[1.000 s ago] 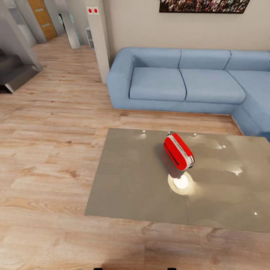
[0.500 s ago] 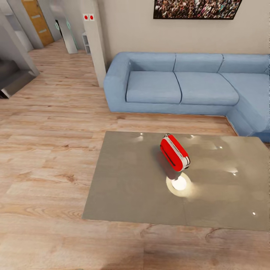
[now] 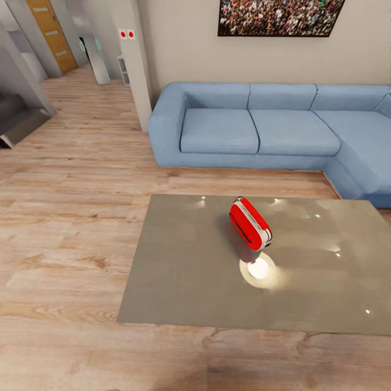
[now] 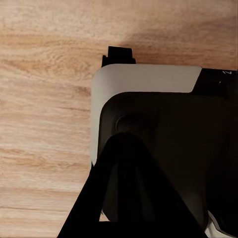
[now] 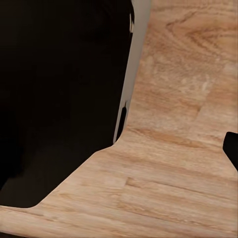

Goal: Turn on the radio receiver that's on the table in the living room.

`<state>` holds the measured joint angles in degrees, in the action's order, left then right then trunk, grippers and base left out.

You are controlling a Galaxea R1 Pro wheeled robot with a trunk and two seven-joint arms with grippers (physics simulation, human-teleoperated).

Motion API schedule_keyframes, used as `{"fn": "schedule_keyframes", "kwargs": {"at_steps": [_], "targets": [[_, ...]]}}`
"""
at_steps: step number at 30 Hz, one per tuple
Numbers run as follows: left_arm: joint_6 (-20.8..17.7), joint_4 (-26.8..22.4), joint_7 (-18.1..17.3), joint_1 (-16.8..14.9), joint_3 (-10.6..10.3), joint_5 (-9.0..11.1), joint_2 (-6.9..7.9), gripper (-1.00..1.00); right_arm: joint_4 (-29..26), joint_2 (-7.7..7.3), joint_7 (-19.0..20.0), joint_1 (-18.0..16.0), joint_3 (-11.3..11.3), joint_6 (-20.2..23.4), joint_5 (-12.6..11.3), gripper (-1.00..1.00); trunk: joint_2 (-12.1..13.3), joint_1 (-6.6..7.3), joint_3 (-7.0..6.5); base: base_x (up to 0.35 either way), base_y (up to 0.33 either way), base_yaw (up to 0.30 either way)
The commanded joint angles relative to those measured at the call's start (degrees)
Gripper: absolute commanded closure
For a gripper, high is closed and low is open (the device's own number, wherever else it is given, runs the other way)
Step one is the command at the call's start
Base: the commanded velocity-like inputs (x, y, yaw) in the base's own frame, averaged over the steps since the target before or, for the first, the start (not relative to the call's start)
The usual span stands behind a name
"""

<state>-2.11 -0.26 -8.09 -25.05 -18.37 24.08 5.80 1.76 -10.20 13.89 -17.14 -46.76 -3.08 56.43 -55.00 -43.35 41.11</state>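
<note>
Head view has the red radio receiver standing mid-table, nearer the sofa-side edge. Approach appears underway; reaching its switch comes next. Whether either gripper is apart or together cannot be told.

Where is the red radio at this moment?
In the head view the radio receiver stands on the table, near its middle toward the far edge, with the blue sofa behind it.
</note>
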Motion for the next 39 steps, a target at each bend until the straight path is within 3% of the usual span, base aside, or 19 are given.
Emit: {"fn": "schedule_keyframes", "kwargs": {"at_steps": [1, 39], "targets": [[0.0, 0.0, 0.0, 0.0, 0.0, 0.0, 0.00, 1.00, 0.0, 0.00, 0.0, 0.0, 0.0, 0.0, 0.0, -1.00, 0.0, 0.00, -0.10, 0.000, 0.000, -0.003], [0.0, 0.0, 0.0, 0.0, 0.0, 0.0, 0.00, 1.00, 0.0, 0.00, 0.0, 0.0, 0.0, 0.1, 0.1, -1.00, 0.0, 0.00, -3.64, 0.000, 0.000, 0.000]]}}
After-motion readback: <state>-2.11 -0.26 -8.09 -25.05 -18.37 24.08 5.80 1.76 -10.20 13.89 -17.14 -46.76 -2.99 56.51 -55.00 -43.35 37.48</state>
